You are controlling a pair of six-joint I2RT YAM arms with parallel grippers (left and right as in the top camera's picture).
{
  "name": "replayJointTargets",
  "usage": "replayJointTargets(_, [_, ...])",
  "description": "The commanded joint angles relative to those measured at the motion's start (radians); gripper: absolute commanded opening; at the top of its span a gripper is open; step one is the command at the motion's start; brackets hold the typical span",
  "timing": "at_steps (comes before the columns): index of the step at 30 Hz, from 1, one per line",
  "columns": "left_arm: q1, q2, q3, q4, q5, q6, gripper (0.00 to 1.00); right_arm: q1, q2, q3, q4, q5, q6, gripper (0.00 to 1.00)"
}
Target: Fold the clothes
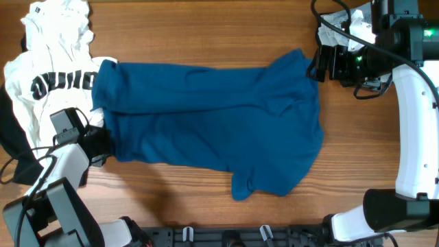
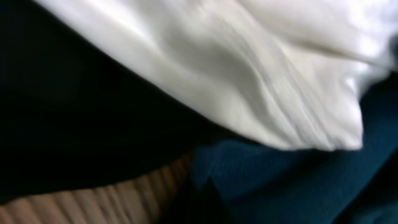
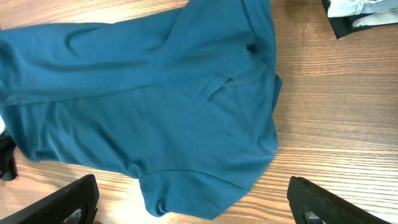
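The large teal-blue shirt (image 1: 206,116) lies spread across the middle of the wooden table, one sleeve sticking out at the front. It fills the right wrist view (image 3: 155,106). My right gripper (image 1: 317,65) hovers at the shirt's far right corner, wide open and empty (image 3: 199,211). My left gripper (image 1: 101,144) is at the shirt's left edge. Its view is pressed against white cloth (image 2: 249,62) and teal cloth (image 2: 298,186), and its fingers are lost in the dark. The white black-lettered tee (image 1: 48,75) lies at the far left, over a black garment (image 1: 10,137).
A pale crumpled pile, possibly the jeans (image 1: 350,24), lies at the far right corner behind the right arm; it shows beside a dark piece in the right wrist view (image 3: 357,9). Bare wood (image 1: 206,34) lies behind the shirt and at its front.
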Motion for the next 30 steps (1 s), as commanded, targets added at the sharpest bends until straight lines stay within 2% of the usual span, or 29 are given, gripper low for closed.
replayJointTargets(1, [-0.003,-0.069,0.01,-0.027,0.127,0.095,0.04,0.005,0.01,-0.003,-0.004,-0.025,0.013,0.96])
replayJointTargets(9, [-0.003,-0.389,0.095,-0.251,0.084,0.21,0.04,0.006,0.01,-0.003,-0.037,-0.052,0.016,0.92])
replayJointTargets(12, [-0.003,-0.488,0.097,-0.318,0.027,0.217,0.04,0.012,0.01,-0.003,-0.038,-0.083,0.039,0.92])
replayJointTargets(14, [-0.003,-0.532,0.097,-0.363,-0.019,0.217,0.04,0.028,0.01,-0.003,-0.038,-0.083,0.068,0.96])
replayJointTargets(17, [-0.003,-0.555,0.097,-0.401,-0.079,0.218,0.04,0.075,0.009,-0.008,-0.038,-0.039,0.124,0.99])
replayJointTargets(23, [-0.003,-0.531,0.097,-0.402,-0.089,0.222,0.04,0.206,-0.019,-0.098,-0.037,0.136,0.288,1.0])
replayJointTargets(30, [-0.003,-0.459,0.097,-0.399,-0.096,0.222,0.04,0.373,-0.098,-0.396,0.009,0.147,0.441,0.99])
